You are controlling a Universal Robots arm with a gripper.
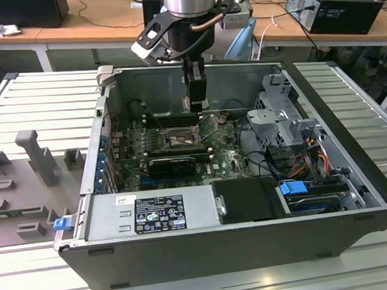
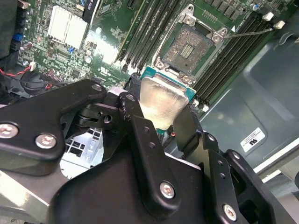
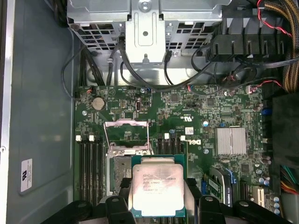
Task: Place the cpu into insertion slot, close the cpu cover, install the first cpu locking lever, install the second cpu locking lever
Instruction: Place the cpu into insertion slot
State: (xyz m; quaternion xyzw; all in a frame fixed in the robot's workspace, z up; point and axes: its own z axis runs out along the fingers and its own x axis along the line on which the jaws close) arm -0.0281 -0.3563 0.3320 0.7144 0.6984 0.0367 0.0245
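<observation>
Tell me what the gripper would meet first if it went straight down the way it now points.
Probably the open socket on the motherboard, and the cpu shut in the gripper would touch it first. Depth is unclear, so it might catch the socket's edge instead.

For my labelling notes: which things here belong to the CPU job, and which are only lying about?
Job: gripper, shut on the cpu; bare socket; open cpu cover.
Lying about: silver heatsink; power supply; cable bundle.
</observation>
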